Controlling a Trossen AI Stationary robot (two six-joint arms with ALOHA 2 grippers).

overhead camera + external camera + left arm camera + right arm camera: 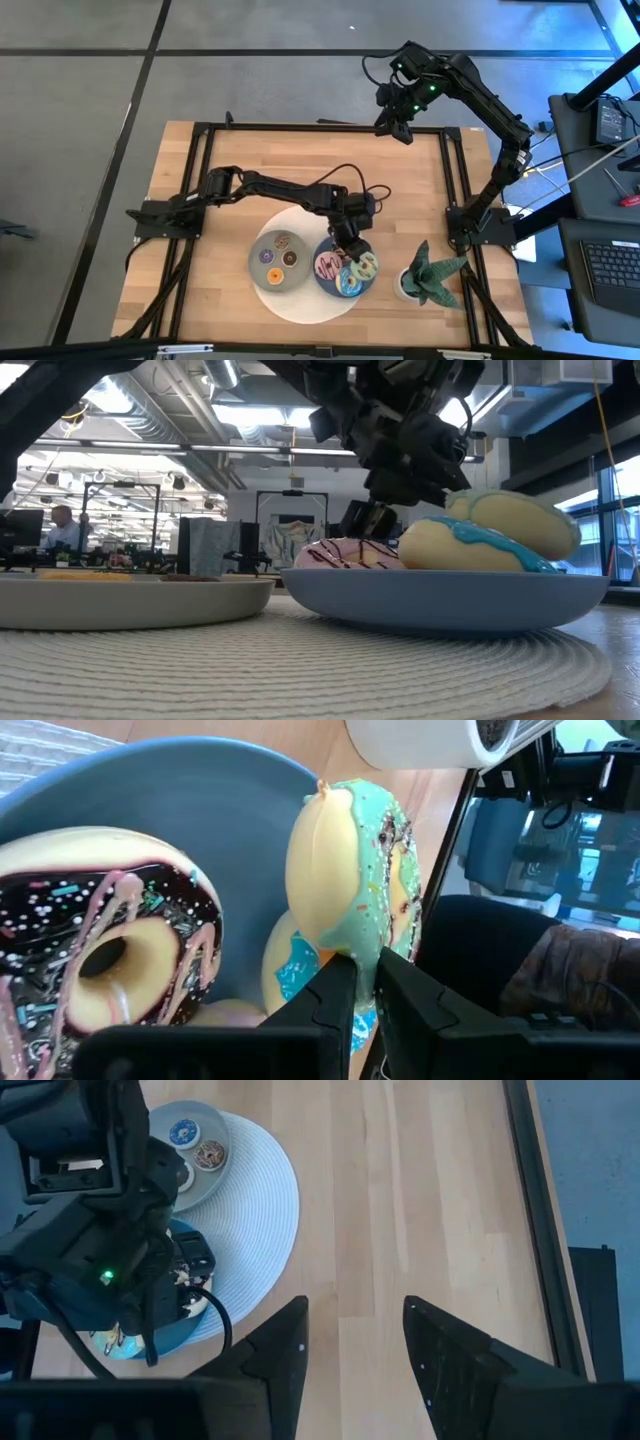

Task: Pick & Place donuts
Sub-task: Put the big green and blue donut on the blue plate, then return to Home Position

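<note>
Pale wood makes up the worktop (220, 200), framed by black rails. On it lies a round white woven mat (300, 305), carrying a grey plate (257, 278) and a blue plate (325, 283) side by side. A small potted plant (430, 275) stands near the blue plate, off the mat.

The left tool (345, 245) hangs over the far rim of the blue plate, its fingers (330, 1005) nearly together with only a thin gap; whether they pinch anything cannot be told. In the left wrist view a yellow-green iced donut (345, 870) stands on edge right at the fingertips, leaning on a blue iced donut (290, 965) below it. Beside them in the same plate is a chocolate donut with sprinkles (100, 945), and the low view shows a pink iced donut (345, 553) lying flat under the tool.

Four tinier donuts sit on the grey plate, among them an orange one (273, 274), a brown one (290, 259) and a purple one (268, 257), well apart from the left tool.

The right tool (355, 1345) is held high over the far edge of the worktop, fingers spread and holding nothing.

No readable writing or brand shows anywhere.
</note>
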